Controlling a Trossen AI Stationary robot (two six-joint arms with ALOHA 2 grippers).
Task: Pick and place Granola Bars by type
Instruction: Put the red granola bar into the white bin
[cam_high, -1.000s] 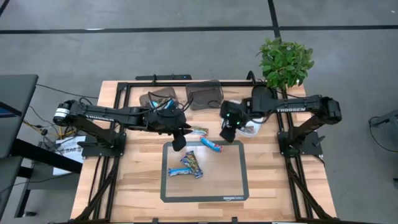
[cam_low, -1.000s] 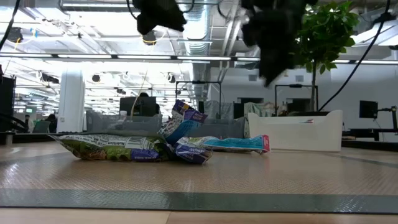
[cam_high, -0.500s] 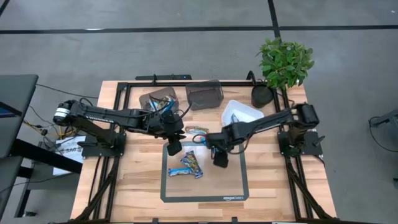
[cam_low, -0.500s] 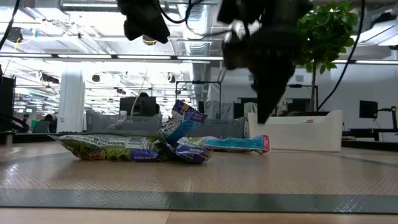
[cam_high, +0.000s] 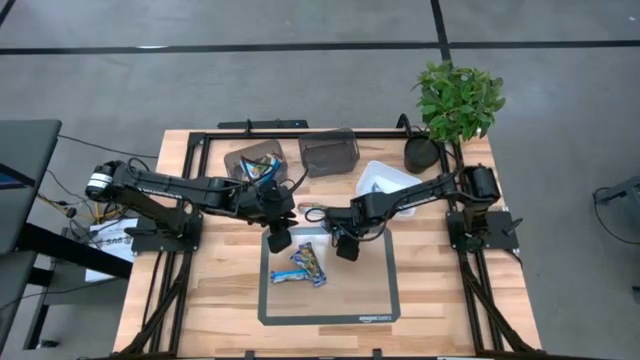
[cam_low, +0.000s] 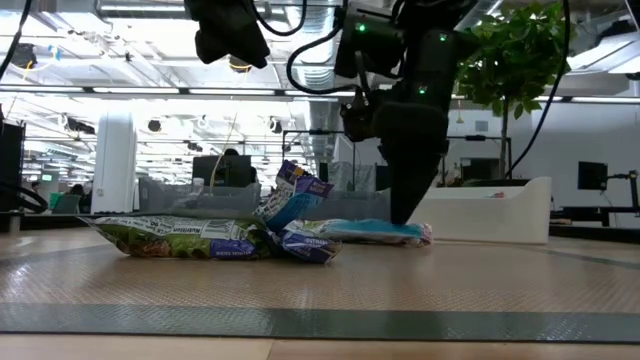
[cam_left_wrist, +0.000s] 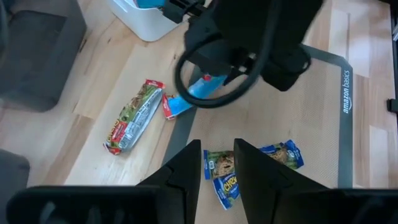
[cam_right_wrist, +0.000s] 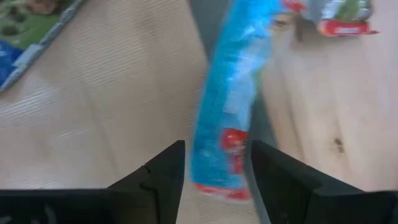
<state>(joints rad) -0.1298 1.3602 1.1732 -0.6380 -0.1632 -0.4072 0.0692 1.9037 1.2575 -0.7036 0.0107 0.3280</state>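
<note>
A light-blue wrapped bar (cam_right_wrist: 227, 99) lies flat across the mat's far edge, also seen in the low view (cam_low: 360, 231). My right gripper (cam_right_wrist: 214, 180) has come down over it from above, open. One finger stands on each side of the bar's red-marked end. A heap of blue bars (cam_high: 300, 264) lies on the mat, and a green and red bar (cam_left_wrist: 132, 119) rests on the wood beyond it. My left gripper (cam_left_wrist: 217, 168) hovers slightly open high over the mat's far left corner (cam_high: 278, 238), holding nothing.
Two dark translucent bins (cam_high: 252, 160) (cam_high: 330, 152) and a white tray (cam_high: 385, 180) stand along the far side. A potted plant (cam_high: 458, 98) sits at the far right corner. The grey mat (cam_high: 370, 300) shows bare surface toward its near and right sides.
My right arm swung from over the white tray toward the mat and came down onto the light-blue bar, its fingers now on either side of it. My left gripper drifted a little toward the table's left. The bars have not moved.
</note>
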